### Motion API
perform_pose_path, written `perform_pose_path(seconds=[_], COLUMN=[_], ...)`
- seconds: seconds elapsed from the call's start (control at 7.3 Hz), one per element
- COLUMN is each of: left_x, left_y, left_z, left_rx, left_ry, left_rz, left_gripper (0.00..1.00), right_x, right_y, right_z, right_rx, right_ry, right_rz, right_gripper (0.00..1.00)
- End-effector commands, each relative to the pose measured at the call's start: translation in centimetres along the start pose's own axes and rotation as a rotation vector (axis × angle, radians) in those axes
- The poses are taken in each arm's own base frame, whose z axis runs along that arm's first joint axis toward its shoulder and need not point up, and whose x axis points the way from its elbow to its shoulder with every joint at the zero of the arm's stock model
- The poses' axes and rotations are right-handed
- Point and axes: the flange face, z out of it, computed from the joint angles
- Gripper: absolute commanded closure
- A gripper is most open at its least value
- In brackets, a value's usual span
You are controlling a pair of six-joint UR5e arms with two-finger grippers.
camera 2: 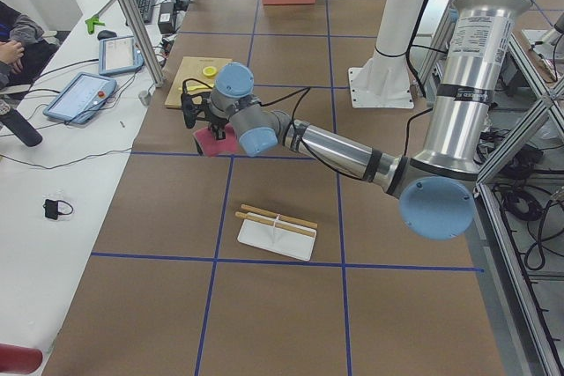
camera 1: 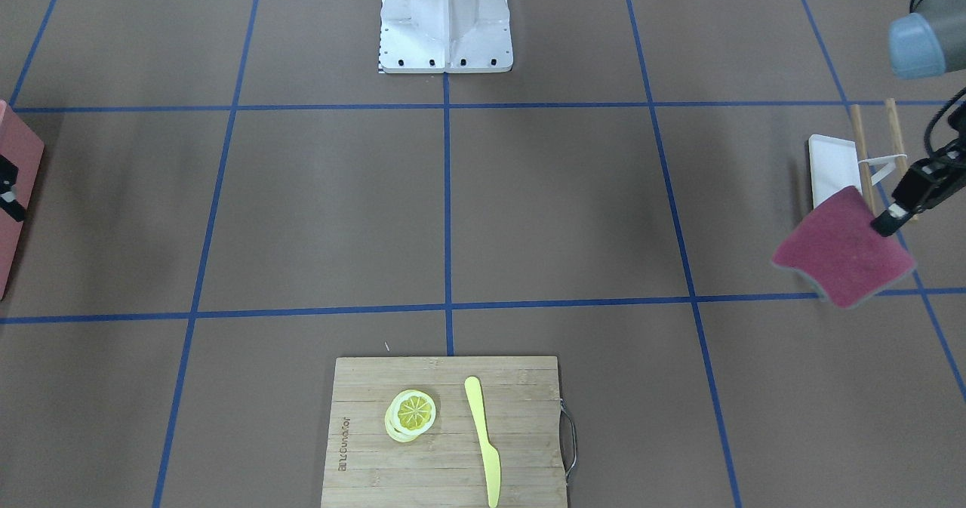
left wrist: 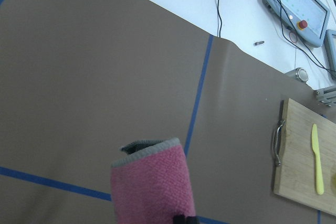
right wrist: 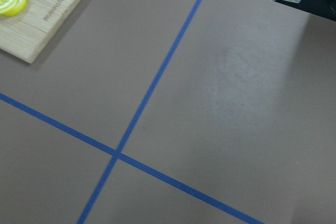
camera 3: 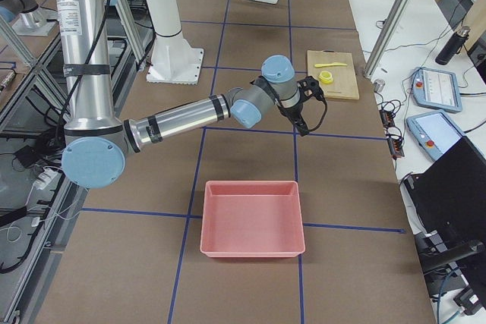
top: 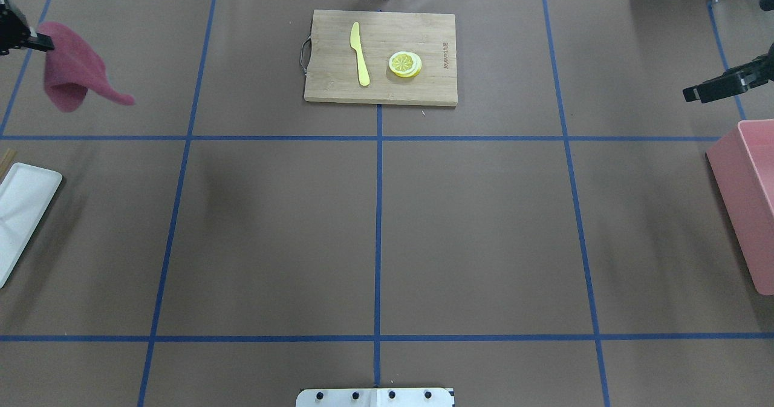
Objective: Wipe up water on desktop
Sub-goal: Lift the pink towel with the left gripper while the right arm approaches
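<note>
The brown desktop (top: 471, 225) with blue tape lines fills the views; I make out no clear water on it. My left gripper (top: 37, 43) is shut on a dark pink cloth (top: 69, 71) and holds it in the air over the table's far left part. The cloth hangs folded below the gripper (camera 1: 890, 221) in the front view (camera 1: 841, 255) and fills the bottom of the left wrist view (left wrist: 152, 182). My right gripper (top: 695, 92) hovers at the far right, above the desktop; its jaws show side-on and I cannot tell their state.
A bamboo cutting board (top: 423, 89) with a yellow knife (top: 360, 53) and lemon slices (top: 405, 64) lies at the far middle. A pink bin (top: 747, 195) stands at the right edge. A white tray (top: 18, 213) lies at the left edge. A white stand's base (camera 1: 445, 17) is at the middle of the near edge.
</note>
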Motion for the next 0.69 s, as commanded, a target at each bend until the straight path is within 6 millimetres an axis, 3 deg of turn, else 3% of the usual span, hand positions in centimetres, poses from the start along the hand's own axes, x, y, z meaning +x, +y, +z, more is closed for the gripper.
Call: perform_pose_path(seconds=[0.0,0.14,0.27,0.41,0.55], left_x=[7.2,10.3,14.7,20.1,23.9], left_y=[3.5,5.4,8.1,11.8,14.0], left_z=[4.8,6.6,8.7,10.9,11.8], left_rx=[0.003,-0.012,-0.043,-0.073,-0.085], left_ry=[0.038,0.057,0.093,0.127,0.144], left_rz=[-0.084,-0.126,-0.181,-0.241,-0.272], left_gripper=[1.00,1.00,1.00,1.00,1.00], right_x=[-6.8,-10.8,-15.7,-20.4,-25.0], right_y=[-2.5,-4.2,-5.8,-6.2,-6.0], right_z=[2.9,4.3,5.5,7.2,8.7], right_rx=[0.074,0.112,0.140,0.173,0.222], right_ry=[-0.019,-0.025,-0.058,-0.065,-0.051], right_rz=[-0.020,-0.041,-0.029,-0.027,-0.068], right_gripper=[0.00,0.00,0.00,0.01,0.01])
